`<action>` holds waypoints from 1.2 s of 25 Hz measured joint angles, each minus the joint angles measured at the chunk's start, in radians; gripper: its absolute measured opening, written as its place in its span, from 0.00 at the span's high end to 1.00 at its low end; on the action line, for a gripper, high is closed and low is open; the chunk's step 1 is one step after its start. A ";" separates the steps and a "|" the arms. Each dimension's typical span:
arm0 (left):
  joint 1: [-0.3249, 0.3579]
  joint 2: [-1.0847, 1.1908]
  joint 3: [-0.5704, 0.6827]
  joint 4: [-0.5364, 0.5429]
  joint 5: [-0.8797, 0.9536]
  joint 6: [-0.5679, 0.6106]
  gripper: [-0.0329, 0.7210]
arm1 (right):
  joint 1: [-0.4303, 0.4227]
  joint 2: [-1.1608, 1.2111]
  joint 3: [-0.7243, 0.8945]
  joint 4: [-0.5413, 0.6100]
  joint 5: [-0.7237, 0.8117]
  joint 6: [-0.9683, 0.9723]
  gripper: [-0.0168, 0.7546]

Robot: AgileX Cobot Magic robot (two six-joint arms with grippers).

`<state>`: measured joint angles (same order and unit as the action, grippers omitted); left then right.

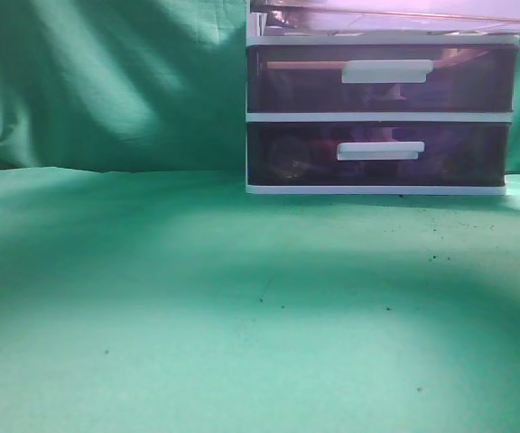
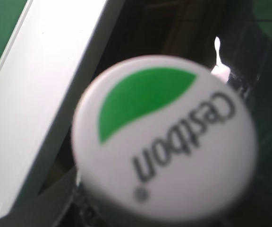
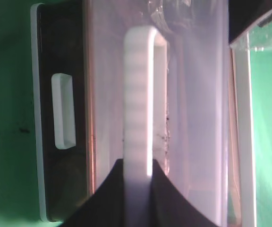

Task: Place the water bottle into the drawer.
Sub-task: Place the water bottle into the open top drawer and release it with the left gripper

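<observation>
Water bottle (image 2: 166, 142): we see only its white cap with a green leaf mark, close under the left wrist camera beside the white frame (image 2: 41, 104). We cannot tell the left pincer's state. The right pincer (image 3: 138, 189) clamps the white bar handle (image 3: 138, 94) of the top drawer (image 3: 197, 118), pulled out above the middle drawer (image 1: 382, 79). Its contents are unclear. We judge two risks: a tall bottle catching the frame, or the handle slipping.
</observation>
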<state>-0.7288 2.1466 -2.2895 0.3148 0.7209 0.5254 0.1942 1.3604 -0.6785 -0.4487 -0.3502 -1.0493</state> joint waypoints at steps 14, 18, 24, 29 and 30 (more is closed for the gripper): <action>-0.036 0.033 -0.001 -0.724 -0.240 0.147 0.35 | 0.000 -0.002 0.002 -0.010 0.025 0.033 0.87; -0.034 -0.047 -0.021 -0.713 -0.126 0.162 0.67 | 0.000 -0.002 0.002 -0.010 0.015 0.033 0.87; -0.011 -0.294 -0.041 -0.374 0.193 -0.108 0.96 | 0.000 0.003 -0.002 0.006 -0.015 0.019 0.87; 0.014 -0.380 -0.043 0.027 0.479 -0.427 0.96 | 0.002 0.065 -0.090 0.011 -0.004 0.015 0.87; 0.025 -0.392 -0.043 0.050 0.512 -0.455 0.96 | 0.002 0.086 -0.120 0.014 0.000 0.015 0.87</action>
<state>-0.7043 1.7543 -2.3324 0.3650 1.2329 0.0705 0.1963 1.4466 -0.7984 -0.4352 -0.3501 -1.0345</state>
